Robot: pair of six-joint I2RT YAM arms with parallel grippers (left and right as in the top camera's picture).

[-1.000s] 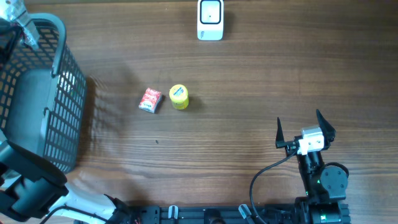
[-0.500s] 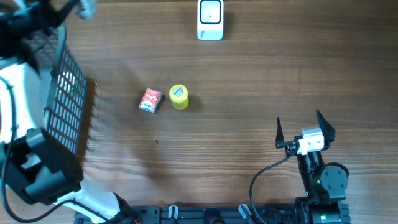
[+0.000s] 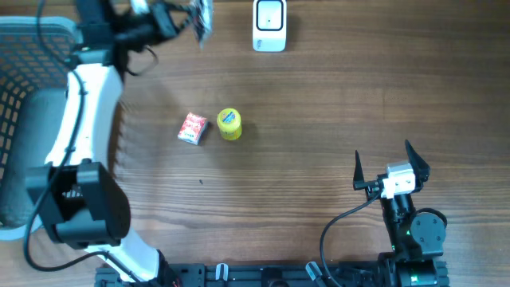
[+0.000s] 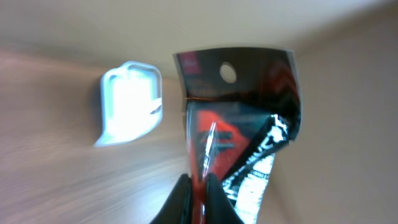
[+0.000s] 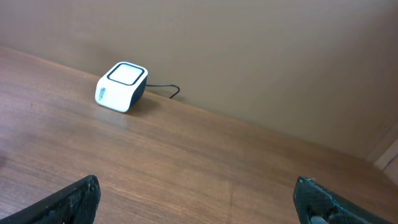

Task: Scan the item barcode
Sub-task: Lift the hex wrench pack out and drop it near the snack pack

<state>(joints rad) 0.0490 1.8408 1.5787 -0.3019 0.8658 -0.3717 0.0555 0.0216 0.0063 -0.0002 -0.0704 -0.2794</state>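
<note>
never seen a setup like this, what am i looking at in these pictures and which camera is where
These are two robot arms at a wooden table. One picture looks straight down from above; the other two come from small cameras on each arm's wrist. The left gripper is shut on a black and red packet, holding it near the white barcode scanner. The right gripper is open and holds nothing. On the table lie a small red packet and a yellow round item. A dark mesh basket stands at the left.
</note>
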